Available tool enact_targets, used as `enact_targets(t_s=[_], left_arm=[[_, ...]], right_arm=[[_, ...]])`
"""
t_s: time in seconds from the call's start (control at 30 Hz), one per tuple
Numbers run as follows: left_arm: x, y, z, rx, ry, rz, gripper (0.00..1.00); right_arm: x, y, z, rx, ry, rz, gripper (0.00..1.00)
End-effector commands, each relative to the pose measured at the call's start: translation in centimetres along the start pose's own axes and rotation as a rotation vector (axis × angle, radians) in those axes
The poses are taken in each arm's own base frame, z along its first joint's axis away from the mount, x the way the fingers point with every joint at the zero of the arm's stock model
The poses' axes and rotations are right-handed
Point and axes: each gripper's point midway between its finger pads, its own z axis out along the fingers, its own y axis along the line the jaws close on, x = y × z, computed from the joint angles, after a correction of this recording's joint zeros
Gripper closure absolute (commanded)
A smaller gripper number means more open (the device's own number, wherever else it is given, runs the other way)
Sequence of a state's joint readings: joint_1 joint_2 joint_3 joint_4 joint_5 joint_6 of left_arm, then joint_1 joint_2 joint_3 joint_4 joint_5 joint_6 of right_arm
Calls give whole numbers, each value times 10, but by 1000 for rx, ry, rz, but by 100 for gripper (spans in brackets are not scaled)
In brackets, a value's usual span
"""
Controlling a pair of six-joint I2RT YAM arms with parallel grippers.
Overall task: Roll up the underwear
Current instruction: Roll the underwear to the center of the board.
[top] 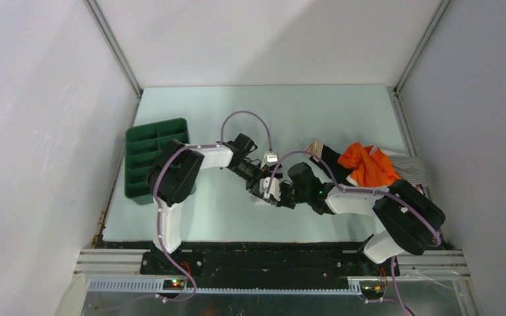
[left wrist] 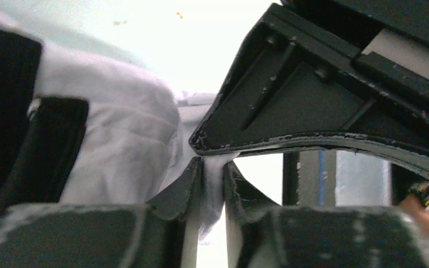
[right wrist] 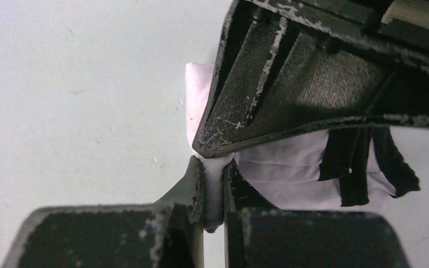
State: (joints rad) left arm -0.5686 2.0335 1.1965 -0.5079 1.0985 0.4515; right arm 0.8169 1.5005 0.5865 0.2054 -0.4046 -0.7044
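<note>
Nearest, the left claw (left wrist: 213, 165) nips a fold of the white underwear (left wrist: 128, 139); the right claw (right wrist: 213, 167), just opposite, pinches it too, near the middle of the tabletop (top: 191, 217).

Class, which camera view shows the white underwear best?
Right wrist: the underwear lies clear, its black trim showing, pinched in the right claw. Left wrist shows only bunched white cloth; the top view barely shows it.
</note>
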Motion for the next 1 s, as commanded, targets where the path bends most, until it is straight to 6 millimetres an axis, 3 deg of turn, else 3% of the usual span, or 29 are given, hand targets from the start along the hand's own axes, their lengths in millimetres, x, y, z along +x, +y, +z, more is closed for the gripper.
enact_targets(t_s=[0.0,0.03,0.07,0.1,0.13,0.17,0.2,0.23,0.27,0.3,0.33,0.37,0.4,0.43,0.53,0.67,0.7,0.73,0.77,0.8,0.83,0.87,0.97], left_arm=[[-10,36,-30,-222,-114,-173,69],[-26,44,-48,-300,-195,-178,66],[-26,47,-55,-342,-226,-196,60],[-49,49,-78,-428,-312,-159,57],[-50,48,-85,-467,-337,-149,56],[-67,45,-103,-547,-391,-91,56],[-72,35,-113,-581,-419,-45,55],[-77,35,-121,-626,-443,-15,55],[-78,27,-126,-645,-459,12,55],[-79,25,-131,-676,-465,39,54],[-77,17,-134,-694,-463,89,54],[-76,13,-133,-713,-451,129,53],[-71,6,-130,-742,-426,205,53],[-70,3,-129,-756,-417,250,53],[-57,-13,-110,-767,-344,454,53],[-43,-25,-80,-730,-248,654,53],[-33,-25,-73,-721,-221,686,53],[-35,-30,-65,-714,-203,792,53],[-23,-29,-58,-705,-179,826,53],[-30,-32,-55,-713,-188,921,53],[-19,-28,-51,-713,-167,943,52],[-27,-29,-51,-732,-173,1036,52],[-14,-19,-41,-726,-92,1222,52]], right_arm=[[6,27,2,-122,19,217,100],[3,30,2,-146,8,240,100],[6,30,1,-160,19,292,100],[5,36,-1,-204,13,335,100],[6,30,-2,-206,12,417,100],[6,33,-4,-245,8,480,100],[2,23,-3,-260,-14,564,100],[16,25,-4,-280,26,660,100],[12,19,-3,-287,25,729,100],[22,21,-3,-321,54,840,100],[16,11,-2,-331,43,874,100],[31,17,-1,-355,109,995,100],[28,8,2,-368,106,1034,100],[42,12,3,-382,159,1145,100],[51,2,9,-383,172,1229,100],[70,4,15,-411,255,1375,100],[71,-1,17,-404,260,1407,100],[79,0,18,-398,284,1445,100],[80,-4,19,-390,288,1472,100],[86,-2,21,-391,307,1501,100],[87,-5,22,-387,312,1513,100],[92,1,23,-394,345,1541,100],[98,1,28,-396,383,1567,100]])
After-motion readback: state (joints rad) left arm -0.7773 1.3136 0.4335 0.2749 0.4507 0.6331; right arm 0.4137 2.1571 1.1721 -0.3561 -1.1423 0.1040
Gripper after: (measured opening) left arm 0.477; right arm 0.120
